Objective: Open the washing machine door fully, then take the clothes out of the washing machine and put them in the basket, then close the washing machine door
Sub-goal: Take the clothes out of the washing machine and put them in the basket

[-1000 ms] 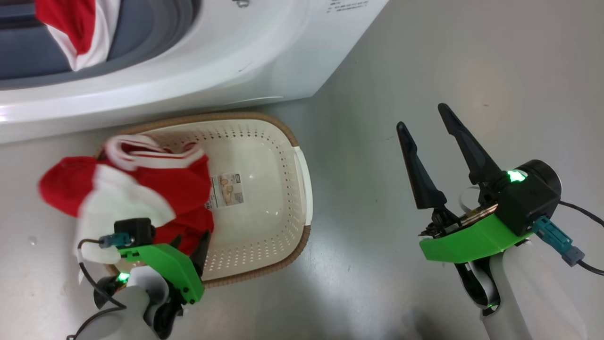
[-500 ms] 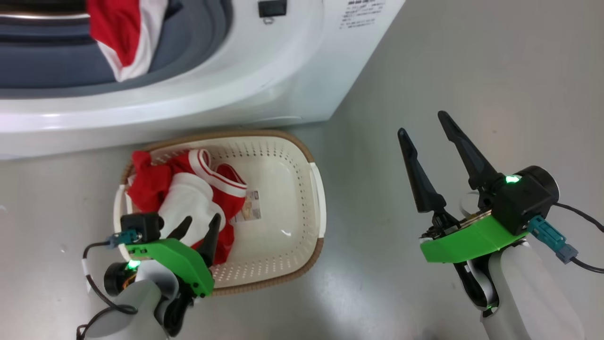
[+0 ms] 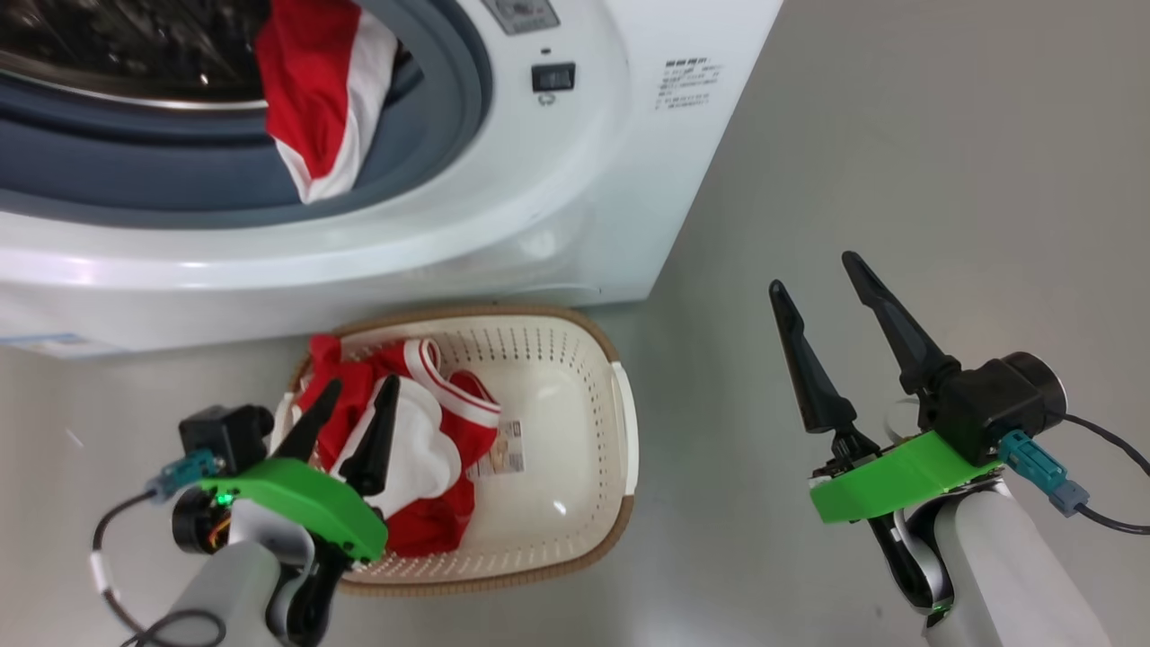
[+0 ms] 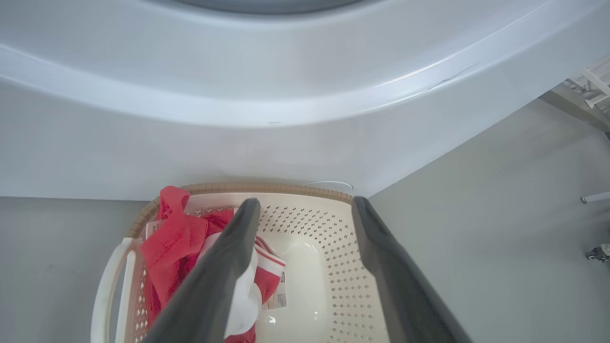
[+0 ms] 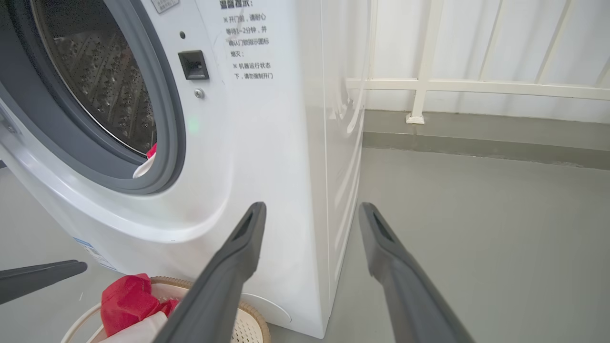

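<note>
Down on the grey floor [image 3: 809,135], just in front of the washing machine [image 3: 575,198], sits the basket [image 3: 575,386], tucked close to the machine's right front corner. Red and white clothes [image 3: 436,526] lie bunched in the basket's left half, one red corner draped up onto the far rim, while the right half is bare with a sticker [image 3: 503,449] showing on its bottom. And look up: the mouth of the machine is uncovered, the steel drum [image 3: 108,45] in plain sight, and one more red garment with a white stripe [image 3: 314,99] hangs out over the grey-blue rubber ring [image 3: 449,117]. The left pincer [image 3: 364,385] hangs over the near left of the basket, above the pile, fingers spread wide and nothing between them; whether a finger brushes the fabric, I cannot tell. The right pincer [image 3: 813,272] is released too, fingers splayed and empty, over bare floor well to the right of the basket, pointing toward the machine's right side.
</note>
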`<state>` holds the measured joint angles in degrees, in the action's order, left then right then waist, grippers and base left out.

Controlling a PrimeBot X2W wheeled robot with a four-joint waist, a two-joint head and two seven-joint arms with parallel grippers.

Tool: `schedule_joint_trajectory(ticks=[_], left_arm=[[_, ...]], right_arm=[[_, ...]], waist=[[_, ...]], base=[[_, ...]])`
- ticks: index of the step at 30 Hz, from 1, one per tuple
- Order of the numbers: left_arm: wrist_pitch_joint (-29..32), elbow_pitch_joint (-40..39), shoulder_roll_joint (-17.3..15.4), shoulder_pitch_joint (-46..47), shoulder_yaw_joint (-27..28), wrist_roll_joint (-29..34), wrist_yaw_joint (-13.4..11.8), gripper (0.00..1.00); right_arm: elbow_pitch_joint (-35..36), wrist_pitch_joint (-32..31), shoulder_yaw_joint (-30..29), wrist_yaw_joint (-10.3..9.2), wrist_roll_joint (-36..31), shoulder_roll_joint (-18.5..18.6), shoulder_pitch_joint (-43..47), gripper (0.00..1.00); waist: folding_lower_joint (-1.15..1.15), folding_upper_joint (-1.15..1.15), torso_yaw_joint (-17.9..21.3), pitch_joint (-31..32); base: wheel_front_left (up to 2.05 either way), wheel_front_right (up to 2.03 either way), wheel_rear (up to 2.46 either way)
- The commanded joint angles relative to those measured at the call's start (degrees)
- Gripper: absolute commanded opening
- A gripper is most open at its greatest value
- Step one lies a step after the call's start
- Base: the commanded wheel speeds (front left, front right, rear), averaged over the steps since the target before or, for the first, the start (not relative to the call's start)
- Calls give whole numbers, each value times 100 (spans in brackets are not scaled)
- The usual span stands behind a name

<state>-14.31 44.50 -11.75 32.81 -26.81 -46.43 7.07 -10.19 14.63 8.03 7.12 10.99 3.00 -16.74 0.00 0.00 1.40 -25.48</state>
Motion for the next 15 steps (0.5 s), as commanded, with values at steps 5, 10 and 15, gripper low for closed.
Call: schedule_joint_trajectory(ticks=[5,10,15], left_arm=[[-68,-1019,-80,-642,916,820,-33,100],[-68,-1622,61,-1076,1485,1294,-71,100],[-68,-2220,183,-1457,1982,1785,-144,100]], right_arm=[[51,37,45,36,-57,-13,190,100],[21,37,18,36,-54,-13,295,100],[74,37,-83,36,-46,-13,411,100]], waist=[[0,0,-31,542],[0,0,-6,847],[0,0,53,1151]], base=[[0,0,0],[0,0,0],[0,0,0]])
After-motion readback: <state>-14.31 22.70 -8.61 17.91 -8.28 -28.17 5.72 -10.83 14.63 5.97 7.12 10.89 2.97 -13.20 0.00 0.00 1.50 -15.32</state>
